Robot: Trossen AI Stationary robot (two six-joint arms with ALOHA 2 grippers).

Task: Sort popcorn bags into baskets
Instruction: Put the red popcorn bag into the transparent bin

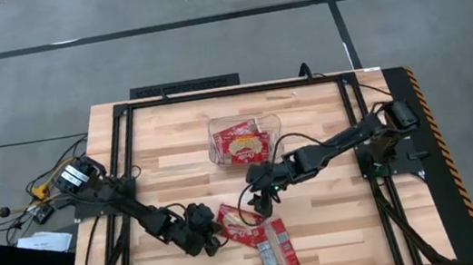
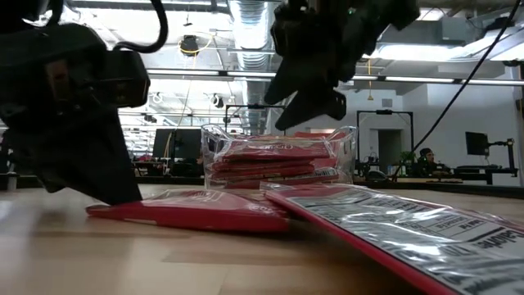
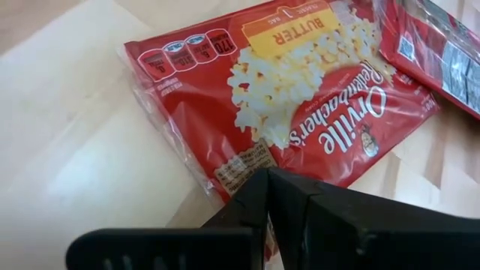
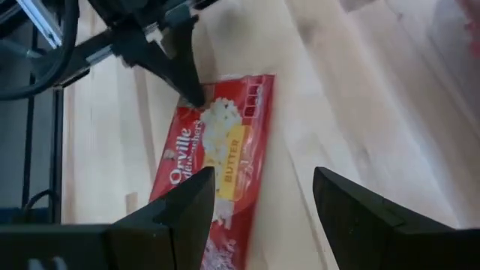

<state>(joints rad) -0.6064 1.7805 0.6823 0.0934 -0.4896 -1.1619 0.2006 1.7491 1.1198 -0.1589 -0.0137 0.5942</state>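
A red popcorn bag (image 1: pixel 237 222) with a yellow popcorn picture lies flat on the wooden table (image 1: pixel 167 160), and it also shows in the left wrist view (image 3: pixel 300 97). My left gripper (image 3: pixel 268 180) sits at its side toward the table's left, shut on its edge. My right gripper (image 1: pixel 260 204) hovers open above the same bag (image 4: pixel 217 157), touching nothing. A second packet (image 1: pixel 278 253), silvery side up, lies beside it toward the near edge. The clear bin (image 1: pixel 215 135) farther back holds several red packets (image 1: pixel 245 142). My left gripper pinches the bag's short edge (image 3: pixel 238 174), at its clear film seam, between its two shut fingers. The fingers slant down onto it from the table's left (image 4: pixel 196 97). The bag stays flat on the table (image 2: pixel 205 211).
The silvery packet (image 2: pixel 409 229) slightly overlaps the bag's near right side. The bin (image 2: pixel 344 147) stands behind both. Black frame rails run along the table's edges (image 1: pixel 122 166), and bare wood lies to the left and right of the bags.
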